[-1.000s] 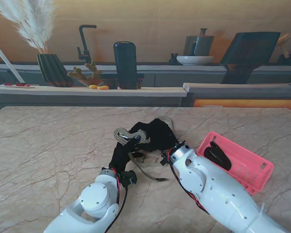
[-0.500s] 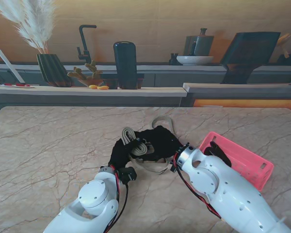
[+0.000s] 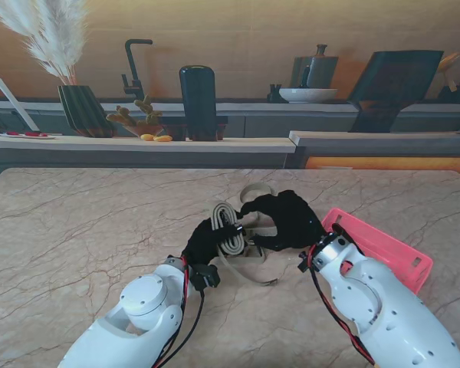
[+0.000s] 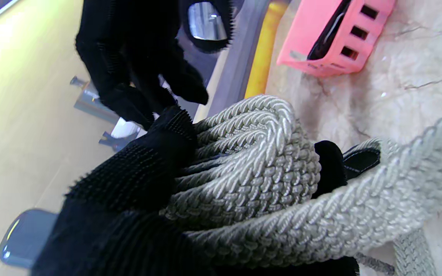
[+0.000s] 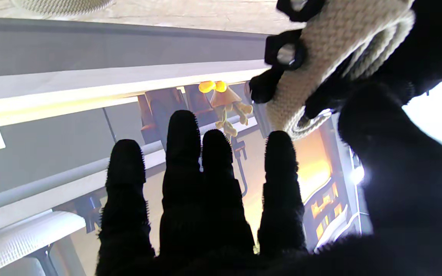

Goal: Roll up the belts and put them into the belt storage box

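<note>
A partly rolled woven belt (image 3: 231,232) is clenched in the left hand (image 3: 205,244), raised off the worktop (image 3: 77,230). The right hand (image 3: 285,220), just beside the coil, is seen with fingers spread and nothing gripped. The loose tail (image 3: 245,270) is left trailing beneath both hands. The pink storage box (image 3: 391,253) is set beyond the right hand. If the grip is eased, the coil could be sprung open; the tail could be snagged.
</note>
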You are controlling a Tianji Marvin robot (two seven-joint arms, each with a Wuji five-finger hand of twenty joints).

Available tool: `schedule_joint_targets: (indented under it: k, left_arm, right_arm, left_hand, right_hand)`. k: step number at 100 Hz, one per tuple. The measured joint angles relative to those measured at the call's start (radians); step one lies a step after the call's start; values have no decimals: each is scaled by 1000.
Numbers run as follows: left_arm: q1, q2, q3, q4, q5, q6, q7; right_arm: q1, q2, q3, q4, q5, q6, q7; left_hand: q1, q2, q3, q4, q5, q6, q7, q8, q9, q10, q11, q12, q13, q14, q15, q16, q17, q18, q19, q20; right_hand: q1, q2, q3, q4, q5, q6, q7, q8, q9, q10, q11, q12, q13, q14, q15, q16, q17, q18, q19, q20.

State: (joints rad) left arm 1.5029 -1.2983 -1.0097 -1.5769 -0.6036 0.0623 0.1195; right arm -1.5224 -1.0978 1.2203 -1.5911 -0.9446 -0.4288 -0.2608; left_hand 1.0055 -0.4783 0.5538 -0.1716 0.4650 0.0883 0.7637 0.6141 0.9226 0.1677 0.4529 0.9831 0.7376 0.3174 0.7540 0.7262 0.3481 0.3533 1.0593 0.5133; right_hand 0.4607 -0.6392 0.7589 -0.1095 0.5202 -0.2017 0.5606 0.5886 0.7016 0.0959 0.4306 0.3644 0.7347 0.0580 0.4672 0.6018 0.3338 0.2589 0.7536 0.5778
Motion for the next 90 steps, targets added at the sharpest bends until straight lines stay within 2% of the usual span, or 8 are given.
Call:
schedule_joint_targets:
  k: [13, 20, 30, 36, 46, 53, 81, 90]
  left_arm:
    - [-23, 19, 12, 37, 81, 0, -97]
    - [-33, 31, 14, 51, 94, 0, -158]
    - [-52, 53, 13, 68, 95, 11, -277]
    - [-65, 66, 14, 79, 103, 18, -329]
    - [-86, 84, 20, 94, 119, 24, -384]
    - [-100, 95, 24, 105, 126, 26, -437]
    - [-124, 116, 38, 122, 129, 24, -494]
    - [-125, 117, 39, 122, 134, 22, -495]
  right_arm:
    - [-11, 6, 44, -7, -17, -71, 4]
    - [-12, 12, 66, -17, -11, -107, 65]
    - [-6, 25, 75, -27, 17, -133, 171]
    - [3, 32, 70, -24, 23, -150, 180]
    - [29, 40, 55, -10, 29, -168, 188]
    - [52, 43, 37, 5, 30, -178, 193]
    - [135, 49, -49, 73, 82, -222, 241]
    - [167, 49, -88, 107, 124, -232, 255]
  left_hand:
    - [-67, -1, 41, -1, 30, 13, 0, 14, 31, 0, 207, 2, 76, 4, 151, 79, 23, 32, 79, 46]
    - [-86, -10, 53, 0, 52, 23, 13, 24, 55, 0, 282, -27, 123, 4, 212, 90, 71, 39, 130, 67]
    - [-126, -40, 78, 20, 84, 41, 41, 25, 103, -8, 346, -81, 203, 0, 268, 90, 150, 42, 183, 77]
    - [-135, -52, 78, 24, 98, 48, 53, 19, 125, -13, 373, -97, 234, -8, 286, 90, 189, 42, 206, 77]
    - [-138, -53, 41, 57, 117, 48, 53, -2, 148, -24, 391, -111, 266, -23, 296, 88, 225, 42, 230, 73]
    - [-138, -62, 25, 61, 131, 48, 53, -13, 162, -26, 397, -121, 282, -25, 302, 87, 241, 42, 231, 67]
    - [-139, -62, -6, 64, 136, 48, 53, -18, 163, -38, 406, -123, 284, -33, 303, 79, 243, 39, 231, 55]
    - [-149, -65, -6, 67, 137, 48, 53, -18, 163, -45, 407, -130, 284, -35, 303, 76, 244, 39, 231, 53]
  right_hand:
    - [12, 0, 2, 0, -57, -93, 19, 16, 0, 0, -24, 0, 1, -4, -38, -12, 28, -19, 0, 11]
    - [32, 0, 26, 0, -116, -98, 28, 15, -17, -10, -46, 0, 1, -8, -79, -37, 43, -34, 0, 12]
    - [65, 0, 56, 0, -210, -108, 18, 5, -86, -12, -63, -6, -1, -9, -139, -76, 63, -46, -9, 12]
    - [66, 0, 68, 0, -267, -93, 1, -33, -132, -12, -70, -10, -1, -9, -168, -99, 64, -51, -14, 12]
    - [66, 0, 79, 0, -309, -61, -18, -48, -184, -12, -79, -18, -12, -9, -200, -121, 74, -62, -20, 12]
    - [66, 0, 79, 0, -332, -59, -20, -51, -196, -12, -78, -20, -36, -9, -206, -130, 75, -64, -21, 12]
    - [66, -30, 79, 0, -343, -20, -20, -62, -217, -23, -87, -30, -31, -15, -213, -140, 89, -76, -21, 11]
    - [77, -53, 88, 0, -277, 27, -7, -75, -194, -39, -80, -30, -15, -29, -198, -140, 102, -80, -21, 11]
